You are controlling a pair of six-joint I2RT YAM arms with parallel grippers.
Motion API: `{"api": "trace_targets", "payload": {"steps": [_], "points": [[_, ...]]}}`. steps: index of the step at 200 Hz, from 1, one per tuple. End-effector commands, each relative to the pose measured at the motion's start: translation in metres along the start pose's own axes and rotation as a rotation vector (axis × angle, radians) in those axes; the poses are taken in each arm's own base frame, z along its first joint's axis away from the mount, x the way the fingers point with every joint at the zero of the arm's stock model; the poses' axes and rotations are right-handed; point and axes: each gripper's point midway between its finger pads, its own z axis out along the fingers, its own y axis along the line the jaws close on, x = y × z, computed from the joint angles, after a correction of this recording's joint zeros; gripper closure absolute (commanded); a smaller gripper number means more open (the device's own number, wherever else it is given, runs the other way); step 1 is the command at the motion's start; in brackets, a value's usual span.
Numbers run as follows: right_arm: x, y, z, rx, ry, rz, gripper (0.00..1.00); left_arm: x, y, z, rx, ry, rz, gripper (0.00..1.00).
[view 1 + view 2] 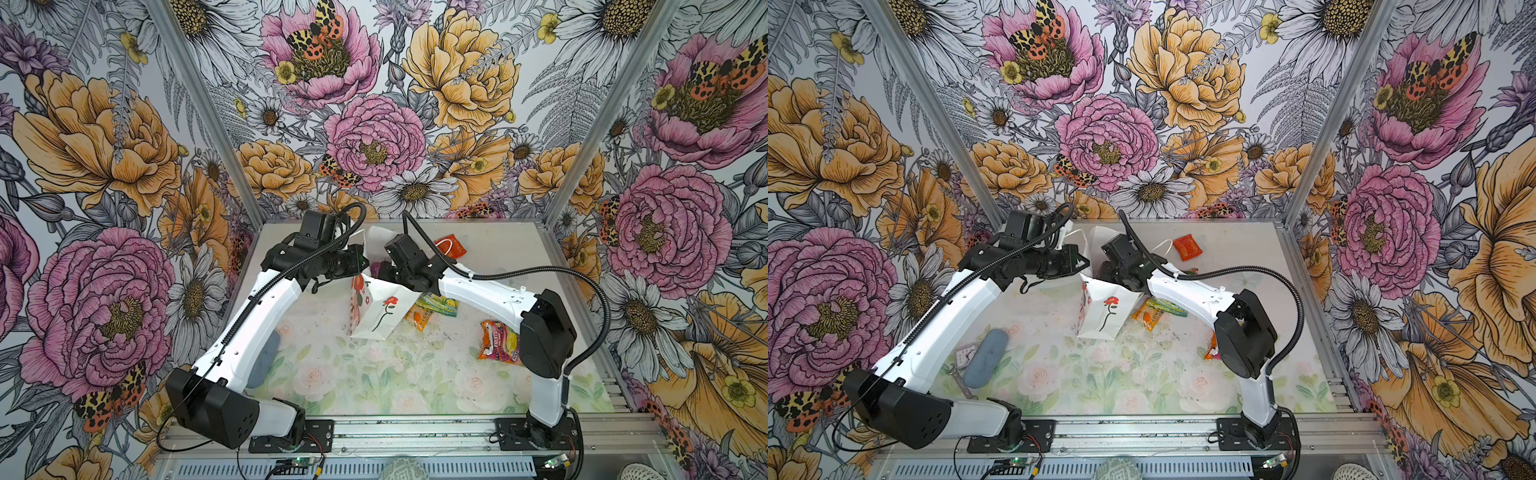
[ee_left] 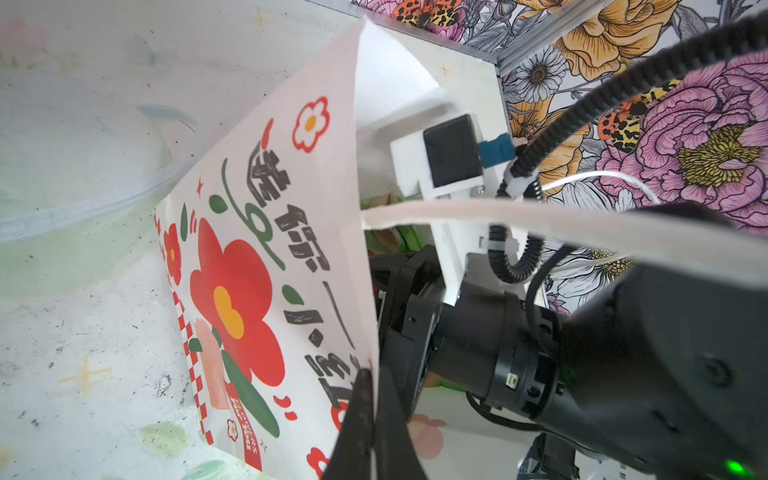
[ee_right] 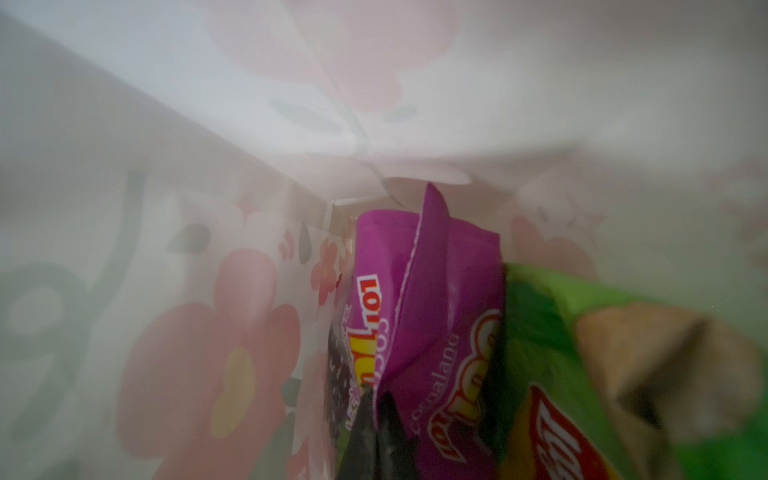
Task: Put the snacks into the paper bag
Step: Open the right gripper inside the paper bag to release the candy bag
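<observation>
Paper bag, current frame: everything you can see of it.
The paper bag is thin white paper: a red rose on one face, red flowers and dark lettering on a side panel, white cord handles. It sits on the table, mouth open upward. The shut left end effector pinches its rim; the right end effector is inside, by a purple pouch and green chip bag.

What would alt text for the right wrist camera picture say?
Inside the white paper bag, a purple pouch and a green chip bag sit side by side. The right gripper, its dark fingertips closed, appears to pinch the purple pouch's edge.
</observation>
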Motion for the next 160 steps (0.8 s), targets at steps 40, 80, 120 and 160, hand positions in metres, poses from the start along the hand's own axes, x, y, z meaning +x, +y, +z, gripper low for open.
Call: {"api": "trace_targets", "payload": {"steps": [40,80,120,160], "points": [[-0.027,0.017,-0.027,-0.024,-0.104,-0.033,0.97,-0.024,-0.004,-0.014,0.041,-0.107,0.021,1.0],[-0.031,0.027,-0.043,-0.063,-0.115,-0.051,0.82,-0.027,0.003,-0.014,0.037,-0.109,0.008,1.0],[-0.036,0.041,-0.065,-0.113,-0.133,-0.06,0.64,-0.028,0.005,-0.014,0.032,-0.114,0.006,1.0],[-0.042,0.048,-0.096,-0.145,-0.171,-0.066,0.5,-0.032,0.015,-0.014,0.009,-0.122,-0.008,1.0]]}}
